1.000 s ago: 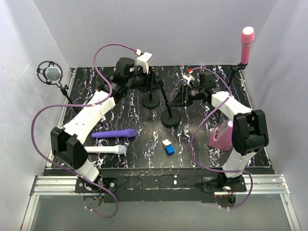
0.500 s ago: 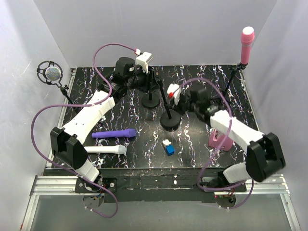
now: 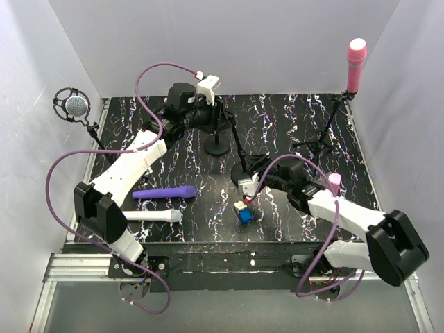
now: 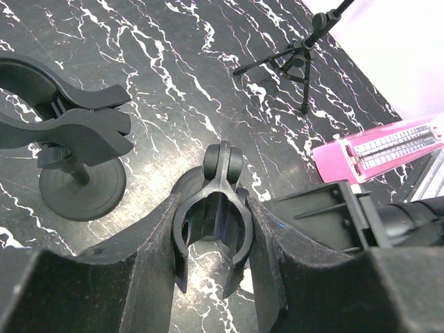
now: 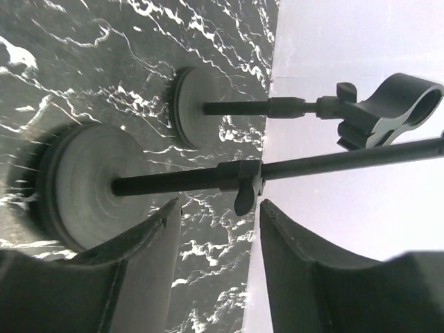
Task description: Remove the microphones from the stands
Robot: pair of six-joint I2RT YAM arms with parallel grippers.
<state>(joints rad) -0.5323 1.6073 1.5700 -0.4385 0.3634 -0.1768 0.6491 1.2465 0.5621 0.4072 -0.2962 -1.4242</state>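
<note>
A pink microphone (image 3: 356,61) stands upright in a tripod stand (image 3: 326,132) at the back right. A grey microphone (image 3: 73,105) hangs in a ring mount at the far left. My left gripper (image 3: 216,109) (image 4: 213,208) is shut on the empty black clip (image 4: 222,163) of a tall round-base stand (image 3: 244,172). My right gripper (image 3: 247,182) (image 5: 218,208) is open and empty, at mid-height beside that stand, with its pole (image 5: 180,182) just past the fingertips.
A second round-base stand (image 3: 217,146) with an empty clip (image 4: 66,125) stands beside the first. A purple microphone (image 3: 165,193) and a white one (image 3: 152,216) lie at the front left. A small blue and white block (image 3: 243,212) lies front centre. A pink box (image 4: 381,147) lies on the right.
My right arm has turned its wrist far round, with the gripper still next to the stand's pole. The left arm has not moved.
</note>
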